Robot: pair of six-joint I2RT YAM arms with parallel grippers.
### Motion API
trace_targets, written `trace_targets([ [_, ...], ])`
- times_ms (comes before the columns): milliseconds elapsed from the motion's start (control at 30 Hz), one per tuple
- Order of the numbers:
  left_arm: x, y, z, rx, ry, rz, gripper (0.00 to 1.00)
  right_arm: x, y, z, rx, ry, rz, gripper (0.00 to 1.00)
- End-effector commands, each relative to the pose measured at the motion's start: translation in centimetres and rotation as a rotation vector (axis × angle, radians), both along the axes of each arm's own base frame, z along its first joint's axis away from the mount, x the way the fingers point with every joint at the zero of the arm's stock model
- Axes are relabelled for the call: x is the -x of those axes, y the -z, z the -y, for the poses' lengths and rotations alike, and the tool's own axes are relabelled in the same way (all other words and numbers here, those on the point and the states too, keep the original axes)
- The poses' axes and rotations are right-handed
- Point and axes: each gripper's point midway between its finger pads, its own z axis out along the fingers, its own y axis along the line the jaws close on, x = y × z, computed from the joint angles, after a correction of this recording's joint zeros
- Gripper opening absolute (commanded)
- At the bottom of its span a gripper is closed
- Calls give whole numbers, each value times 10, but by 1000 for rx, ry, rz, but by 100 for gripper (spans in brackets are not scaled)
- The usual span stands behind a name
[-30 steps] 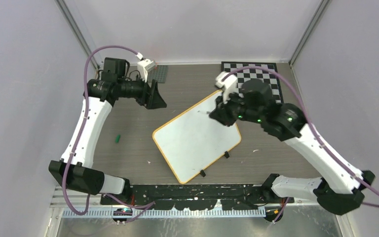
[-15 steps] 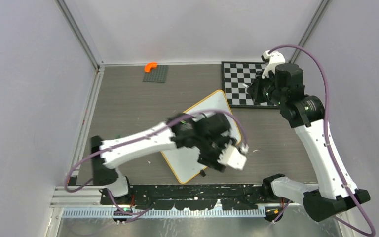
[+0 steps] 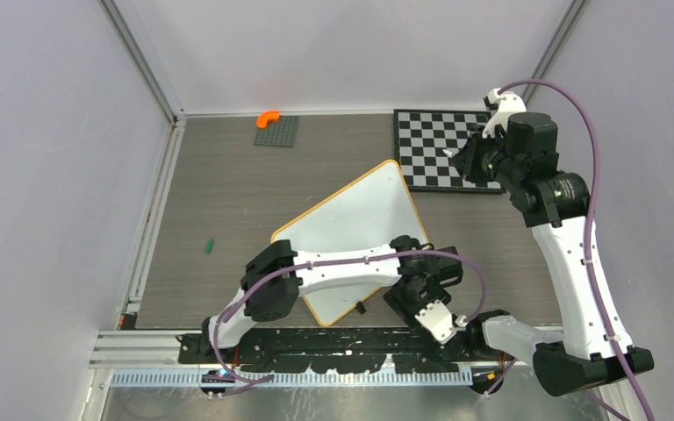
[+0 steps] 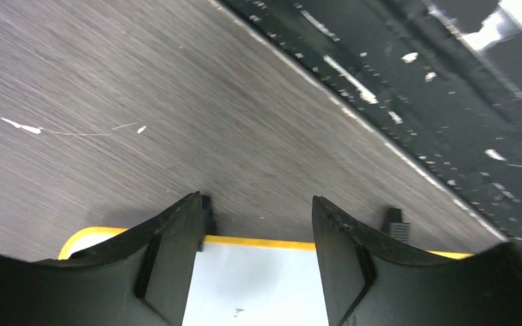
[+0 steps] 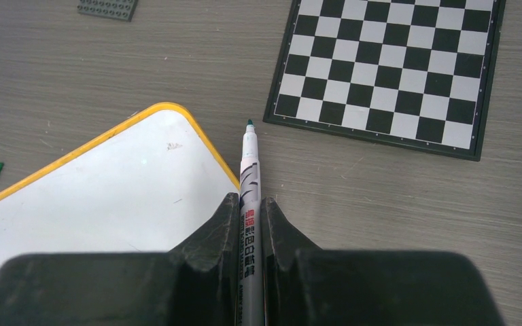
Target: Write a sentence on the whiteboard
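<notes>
The whiteboard (image 3: 351, 224) lies tilted in the middle of the table, white with a yellow rim. No green sentence shows on it, only faint specks. My left gripper (image 3: 406, 301) is open and empty over the board's near right edge. In the left wrist view my left gripper (image 4: 256, 204) straddles the yellow rim (image 4: 258, 242), and a black clip foot (image 4: 395, 221) shows to its right. My right gripper (image 3: 465, 160) hangs above the chequered board's near left corner. In the right wrist view my right gripper (image 5: 248, 200) is shut on an uncapped green-tipped marker (image 5: 250, 170), whose tip is off the whiteboard (image 5: 109, 183).
A black-and-white chequered board (image 3: 443, 149) lies at the back right. A grey studded plate (image 3: 277, 132) with an orange piece (image 3: 268, 117) sits at the back. A small green cap (image 3: 211, 246) lies left of the whiteboard. A black rail (image 4: 408, 88) runs along the table's near edge.
My left arm has swung from the back left across the whiteboard to its near right edge. My right arm has moved from over the whiteboard to above the chequered board.
</notes>
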Motion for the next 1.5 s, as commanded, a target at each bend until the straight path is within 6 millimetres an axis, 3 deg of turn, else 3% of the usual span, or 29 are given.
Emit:
trace_targets([
  [0, -31, -1, 23, 60, 29, 65, 62, 10, -22, 1, -16, -14, 67, 0],
  [133, -63, 16, 19, 26, 0, 94, 59, 13, -20, 2, -8, -15, 67, 0],
  [333, -81, 40, 2, -58, 3, 83, 48, 12, -15, 1, -7, -23, 51, 0],
  [600, -100, 50, -27, -155, 25, 81, 18, 10, -7, -2, -8, -39, 24, 0],
  [700, -107, 51, -43, -196, 36, 76, 11, 10, -3, -3, -10, -43, 13, 0],
  [900, -131, 56, -76, -262, 62, 93, 6, 10, 0, -6, -13, -60, 2, 0],
  [1100, -151, 58, -93, -272, 52, 94, 6, 10, 5, -9, -18, -74, -14, 0],
  [1167, -152, 57, -95, -276, 49, 98, 10, 9, 5, -10, -20, -79, -14, 0],
  [1300, -141, 36, -85, -227, 4, 99, 40, 5, 1, -11, -13, -86, -10, 0],
  [1467, -104, -21, -65, -147, -118, 75, 72, -4, -9, -19, -13, -135, -4, 0],
])
